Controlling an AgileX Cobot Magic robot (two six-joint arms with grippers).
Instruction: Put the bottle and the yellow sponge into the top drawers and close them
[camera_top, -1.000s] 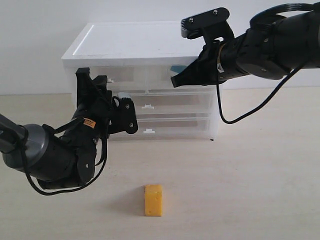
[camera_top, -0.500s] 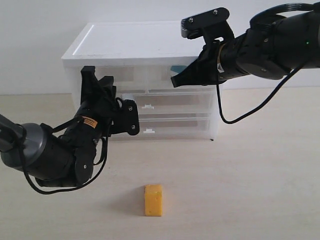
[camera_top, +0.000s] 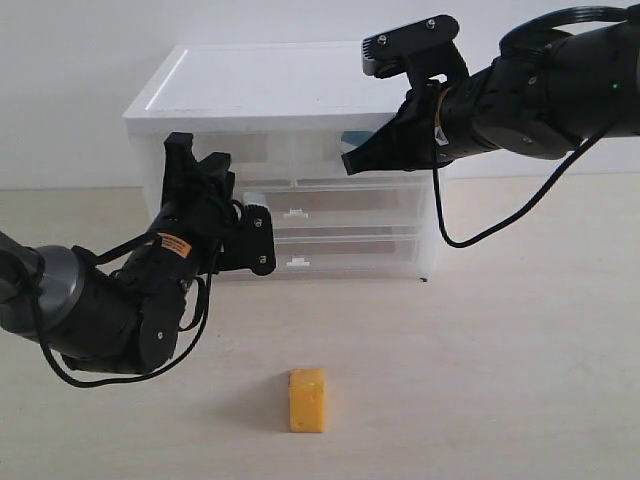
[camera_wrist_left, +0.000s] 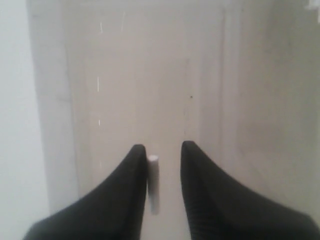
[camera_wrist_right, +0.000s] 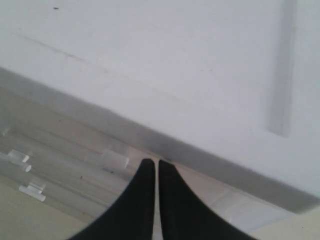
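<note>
The yellow sponge (camera_top: 307, 400) stands on the table in front of the white chest (camera_top: 270, 85). My left gripper (camera_top: 205, 165) is at the front of the top left drawer (camera_top: 255, 150). In the left wrist view its jaws (camera_wrist_left: 162, 145) stand open around the small white handle (camera_wrist_left: 153, 180), which lies against one finger with a gap to the other. My right gripper (camera_top: 350, 162) is shut and empty, its tip (camera_wrist_right: 152, 162) at the top right drawer (camera_top: 320, 152). A teal patch (camera_top: 355, 135), likely the bottle, shows just above that tip.
Two full-width drawers (camera_top: 340, 210) with white handles sit under the top pair, both pushed in. A black cable (camera_top: 470, 235) hangs from the right arm beside the chest. A white wall stands behind the chest.
My left gripper has moved in toward the chest, and its jaws have narrowed around the top left drawer's handle. The right arm and the sponge have not moved.
</note>
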